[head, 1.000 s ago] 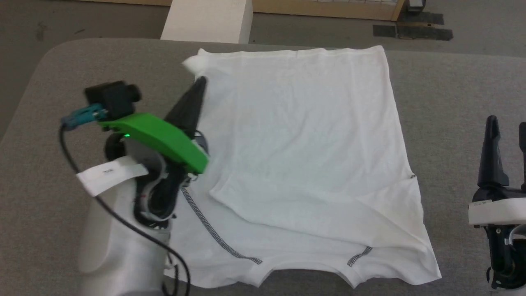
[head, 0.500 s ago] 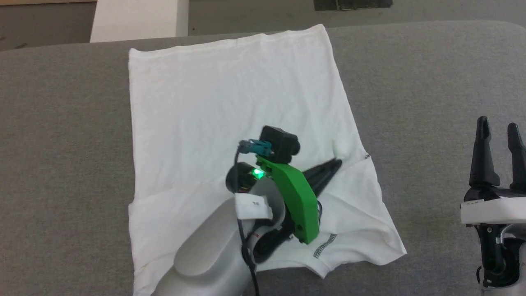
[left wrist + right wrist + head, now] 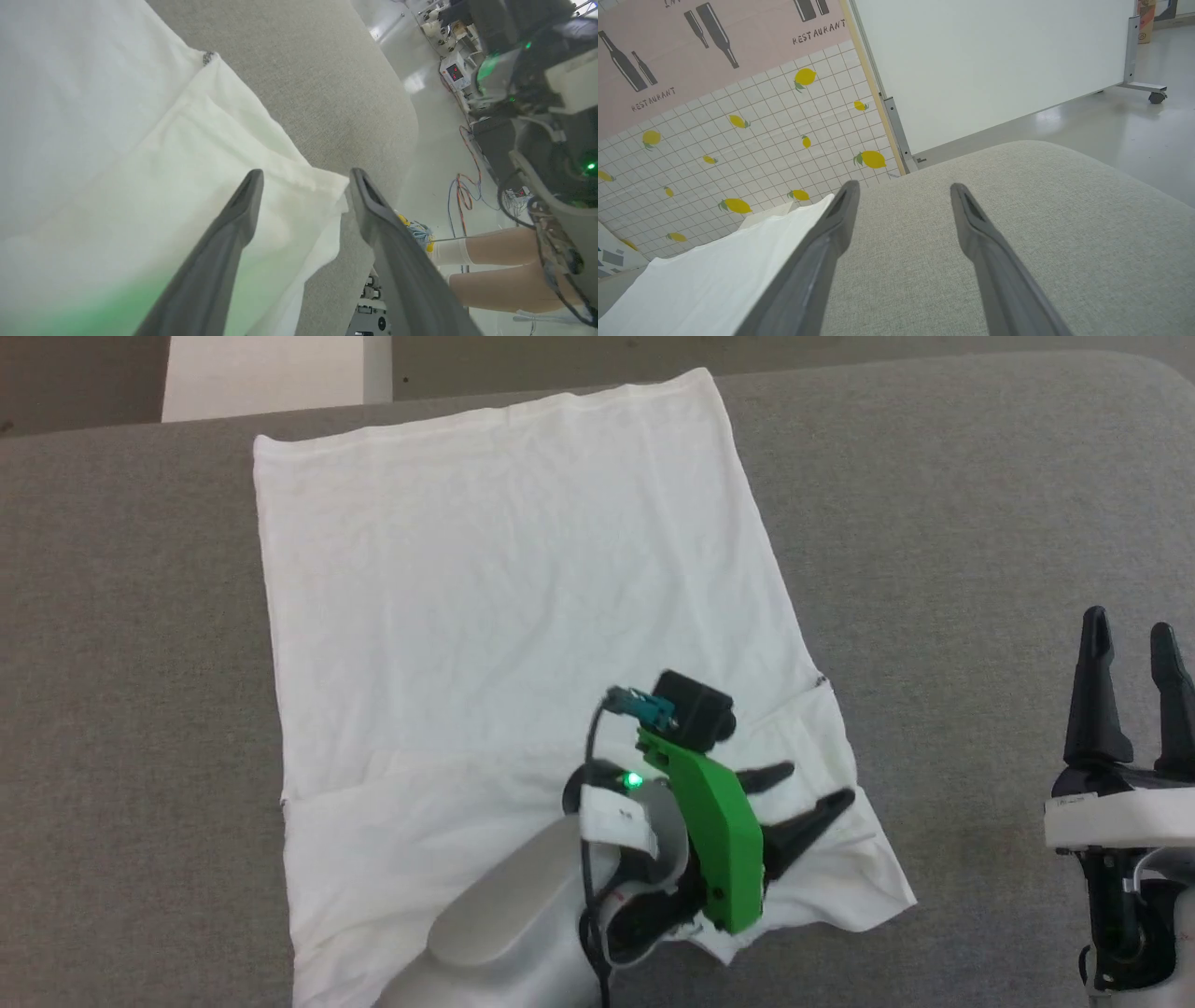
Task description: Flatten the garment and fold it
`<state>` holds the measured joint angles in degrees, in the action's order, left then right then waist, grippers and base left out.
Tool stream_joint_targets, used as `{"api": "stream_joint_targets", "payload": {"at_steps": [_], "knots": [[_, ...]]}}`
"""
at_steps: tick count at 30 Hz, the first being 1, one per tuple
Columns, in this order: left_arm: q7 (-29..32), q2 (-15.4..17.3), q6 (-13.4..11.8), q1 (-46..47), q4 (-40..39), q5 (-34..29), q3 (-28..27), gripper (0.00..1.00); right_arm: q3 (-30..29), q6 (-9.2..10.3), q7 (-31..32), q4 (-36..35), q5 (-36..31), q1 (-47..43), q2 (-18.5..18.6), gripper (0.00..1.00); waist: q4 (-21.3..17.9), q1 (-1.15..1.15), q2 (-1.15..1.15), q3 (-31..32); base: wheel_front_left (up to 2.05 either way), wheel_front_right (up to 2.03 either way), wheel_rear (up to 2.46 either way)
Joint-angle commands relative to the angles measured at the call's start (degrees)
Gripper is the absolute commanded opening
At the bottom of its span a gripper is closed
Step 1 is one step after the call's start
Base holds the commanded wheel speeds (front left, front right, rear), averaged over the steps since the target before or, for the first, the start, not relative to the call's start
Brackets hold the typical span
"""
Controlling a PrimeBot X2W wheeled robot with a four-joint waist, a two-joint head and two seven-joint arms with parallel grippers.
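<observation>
Left end effector [image 3: 821, 783] spread wide, holding nothing, over garment [image 3: 485, 597] corner

The shirt [image 3: 504, 597] lies spread on the surface [image 3: 980, 523], towards the robot's left, reaching from the near edge to the far edge. The left pincer [image 3: 821, 782] is over the shirt's near right corner, fingers pointing right. The right pincer [image 3: 1134, 639] stands well apart to the right, over bare surface. A block [image 3: 261, 378] stands on the floor beyond the far left edge.
</observation>
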<state>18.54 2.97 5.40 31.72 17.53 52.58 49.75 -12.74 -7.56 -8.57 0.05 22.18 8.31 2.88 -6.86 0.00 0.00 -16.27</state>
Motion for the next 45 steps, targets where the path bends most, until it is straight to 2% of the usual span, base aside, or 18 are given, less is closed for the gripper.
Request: {"api": "stream_joint_targets", "payload": {"at_steps": [1, 4, 7, 10, 13, 15, 18, 24, 29, 34, 38, 45], "knots": [[-1.20, -0.09, -0.44, 2.13, -1.19, 1.76, -1.76, 1.00, -0.19, 0.08, 0.12, -0.10, -0.27, 0.57, -0.01, 1.00, 1.52, 0.00, 0.00, 1.03, 0.00, 0.00, 0.00], [-4.27, 0.37, -1.00, 3.74, -3.14, 4.22, -6.76, 1.00, -0.47, 0.08, 0.76, -0.40, -0.78, 0.48, -0.01, 1.00, 2.90, 0.00, 0.00, 2.28, 0.00, 0.00, 0.00], [-11.06, 4.13, -2.52, 5.03, -4.63, 2.55, -13.10, 1.00, -0.53, 0.08, 1.88, -0.77, -1.13, 0.28, -0.01, 1.00, 4.28, 0.00, 0.00, 3.55, 0.00, 0.00, 0.00], [-19.06, 9.18, -4.40, 4.86, -4.70, -2.04, -17.72, 1.00, -0.47, 0.08, 3.66, -0.66, -1.10, -0.02, -0.01, 1.00, 5.38, 0.00, 0.00, 4.48, 0.00, 0.00, 0.00], [-28.25, 14.61, -7.65, 2.90, -3.12, -8.39, -21.14, 1.00, -0.12, 0.08, 5.61, -0.49, -1.17, -0.16, -0.01, 1.00, 6.41, 0.00, 0.00, 5.15, 0.00, 0.00, 0.00], [-30.73, 17.35, -8.82, 0.92, -1.38, -11.61, -21.42, 1.00, 0.30, 0.08, 6.81, -0.43, -1.40, -0.16, -0.01, 1.00, 6.86, 0.00, 0.00, 5.27, 0.00, 0.00, 0.00], [-32.53, 19.51, -10.00, -1.91, 0.24, -13.75, -22.80, 1.00, 1.09, 0.08, 8.92, -0.08, -1.93, 0.42, -0.01, 1.00, 7.34, 0.00, 0.00, 4.88, 0.00, 0.00, 0.00], [-33.48, 20.10, -12.75, -6.63, -2.85, -14.48, -30.06, 1.00, 0.82, 0.08, 13.19, 2.86, -1.60, 6.83, -0.01, 1.00, 7.77, 0.00, 0.00, 1.77, 0.00, 0.00, 0.00], [-33.52, 18.95, -12.66, -9.85, -8.94, -16.84, -35.47, 1.00, 0.03, 0.08, 19.59, 9.15, -3.90, 21.28, -0.01, 1.00, 8.51, 0.00, 0.00, -3.34, 0.00, 0.00, 0.00], [-33.53, 17.42, -11.78, -9.51, -14.26, -18.18, -39.58, 1.00, -2.57, 0.08, 29.86, 16.58, -12.55, 38.50, -0.01, 1.00, 10.40, 0.00, 0.00, -10.69, 0.00, 0.00, 0.00], [-33.53, 15.87, -10.48, -8.12, -16.77, -18.20, -40.71, 1.00, -4.85, 0.08, 39.15, 21.81, -19.32, 50.94, -0.01, 1.00, 12.71, 0.00, 0.00, -16.77, 0.00, 0.00, 0.00], [-33.53, 13.93, -8.90, -5.07, -18.36, -19.53, -40.74, 1.00, -3.71, 0.08, 58.66, 25.69, -31.69, 64.01, 1.97, 1.00, 16.71, 0.00, 0.00, -25.37, 0.00, 0.00, 0.00]]}}
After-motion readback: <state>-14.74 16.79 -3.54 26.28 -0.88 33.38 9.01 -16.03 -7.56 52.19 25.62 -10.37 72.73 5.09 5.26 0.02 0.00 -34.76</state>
